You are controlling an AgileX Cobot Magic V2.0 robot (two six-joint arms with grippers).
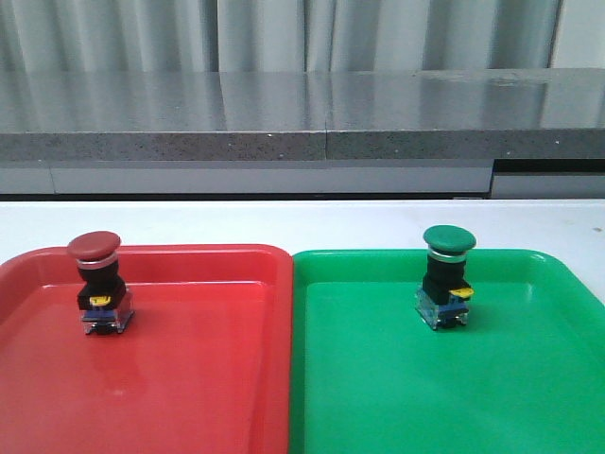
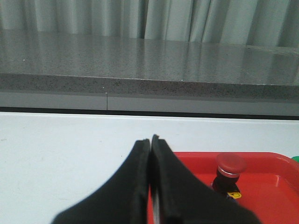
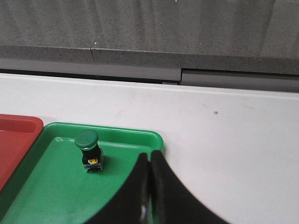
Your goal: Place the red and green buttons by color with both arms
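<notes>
The dark-red-capped button (image 1: 100, 284) stands upright in the red tray (image 1: 189, 378), near its far left corner. The green-capped button (image 1: 446, 275) stands upright in the green tray (image 1: 454, 388), toward its far side. Neither arm shows in the front view. In the left wrist view my left gripper (image 2: 150, 140) is shut and empty, over the red tray's left edge, with the red button (image 2: 230, 175) off to one side. In the right wrist view my right gripper (image 3: 150, 155) is shut and empty above the green tray's right rim, apart from the green button (image 3: 89, 150).
The two trays lie side by side on the white table (image 1: 302, 222), touching at the middle. A grey stone ledge (image 1: 302, 123) runs along the back, with curtains behind it.
</notes>
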